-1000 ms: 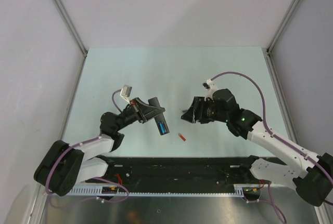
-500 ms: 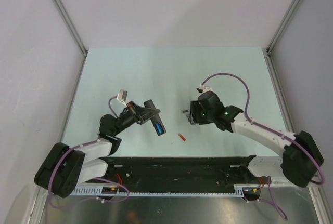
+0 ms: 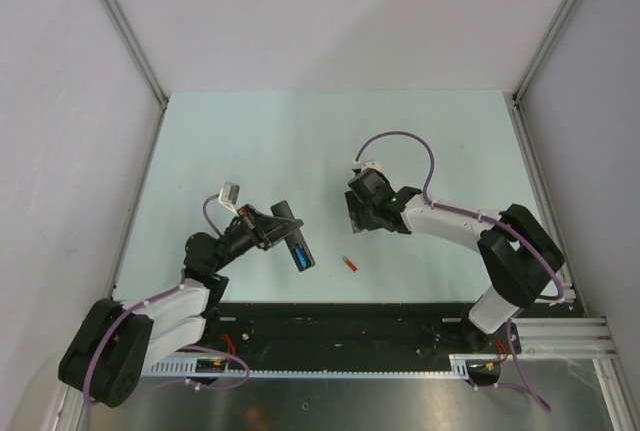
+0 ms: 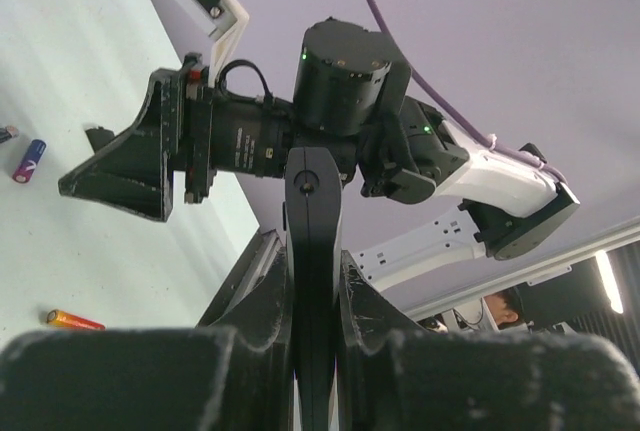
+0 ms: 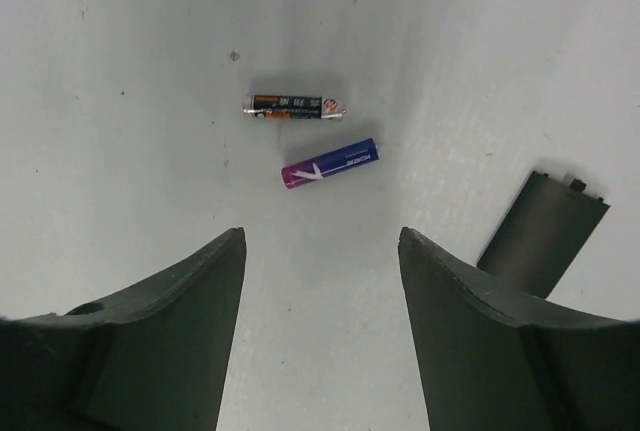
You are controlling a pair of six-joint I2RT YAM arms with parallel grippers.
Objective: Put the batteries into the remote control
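Note:
My left gripper is shut on the black remote control and holds it above the table. A bright blue battery sits in the remote's open compartment. In the left wrist view the remote stands edge-on between my jaws. A red-orange battery lies on the table between the arms and also shows in the left wrist view. My right gripper is open and empty, and hangs low just short of a blue-magenta battery and a dark battery.
A flat black battery cover lies on the table to the right of my right fingers. The pale green table is walled at the back and both sides. The black base rail runs along the near edge.
My right gripper has moved left and down over the two loose batteries as its arm stretched out. My left gripper has drawn back left and nearer with the remote.

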